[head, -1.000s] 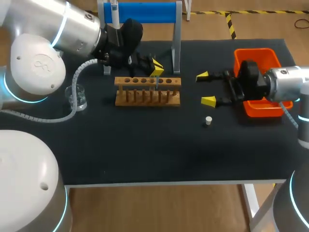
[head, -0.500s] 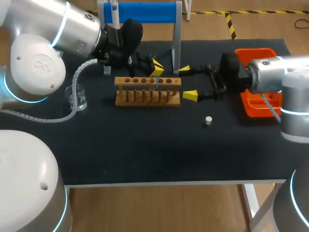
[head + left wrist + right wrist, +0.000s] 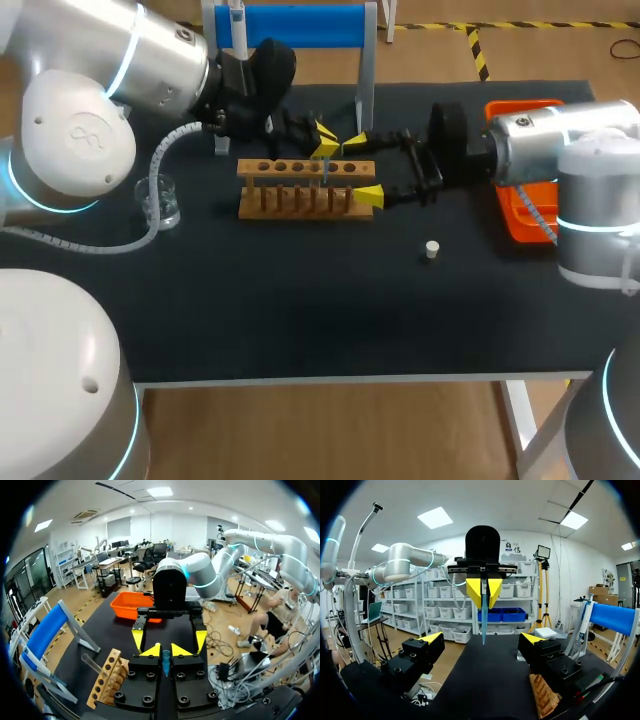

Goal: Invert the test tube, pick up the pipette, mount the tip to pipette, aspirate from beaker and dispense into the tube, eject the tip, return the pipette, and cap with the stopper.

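Note:
My left gripper [image 3: 325,138] hangs over the wooden rack [image 3: 290,200], shut on a thin bluish pipette tip [image 3: 325,170] that points down at the rack's top. In the left wrist view the pipette tip sticks out between the closed yellow tips of the left gripper [image 3: 165,652]. My right gripper [image 3: 362,169] stands open at the rack's right end, facing the pipette tip, its fingers not touching it. Seen from the right wrist, the pipette tip hangs ahead of the right gripper [image 3: 481,640], midway between its fingers. The white stopper [image 3: 432,249] lies on the mat. The pipette [image 3: 237,18] hangs on the blue stand.
A glass beaker [image 3: 160,200] stands left of the rack. The orange bin [image 3: 527,225] sits at the right, partly behind my right arm. The blue stand [image 3: 300,25] with its metal leg [image 3: 366,100] rises just behind the rack.
My right arm has swung left from the orange bin to the rack's right end, its open fingers now close to the held pipette tip. The left arm and pipette tip have stayed put.

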Robot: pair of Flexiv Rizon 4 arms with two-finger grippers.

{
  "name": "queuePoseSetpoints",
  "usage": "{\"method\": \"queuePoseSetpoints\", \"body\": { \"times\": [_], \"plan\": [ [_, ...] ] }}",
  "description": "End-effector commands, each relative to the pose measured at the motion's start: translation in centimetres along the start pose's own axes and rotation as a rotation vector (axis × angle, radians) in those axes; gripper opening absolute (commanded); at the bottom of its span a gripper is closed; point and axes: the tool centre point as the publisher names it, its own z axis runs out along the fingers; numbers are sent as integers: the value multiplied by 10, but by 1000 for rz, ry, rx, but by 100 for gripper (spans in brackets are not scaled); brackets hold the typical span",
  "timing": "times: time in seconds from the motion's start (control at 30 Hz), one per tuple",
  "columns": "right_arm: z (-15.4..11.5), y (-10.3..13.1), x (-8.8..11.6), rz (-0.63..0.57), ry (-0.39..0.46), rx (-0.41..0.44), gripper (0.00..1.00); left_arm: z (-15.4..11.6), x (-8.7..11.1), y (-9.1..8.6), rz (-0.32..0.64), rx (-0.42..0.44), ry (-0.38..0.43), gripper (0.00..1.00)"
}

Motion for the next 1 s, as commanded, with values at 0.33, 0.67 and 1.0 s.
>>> {"method": "queuePoseSetpoints", "body": {
  "times": [0.33, 0.67, 1.0],
  "plan": [
    [19, 6, -1, -3, -7, -32, 100, -1, 0, 0, -1, -4, 3, 0],
    [32, 7, -10, -16, -21, -37, 100, -1, 0, 0, -1, -4, 3, 0],
    [40, 11, -13, -18, -12, -57, 100, -1, 0, 0, -1, -4, 3, 0]
  ]
}}
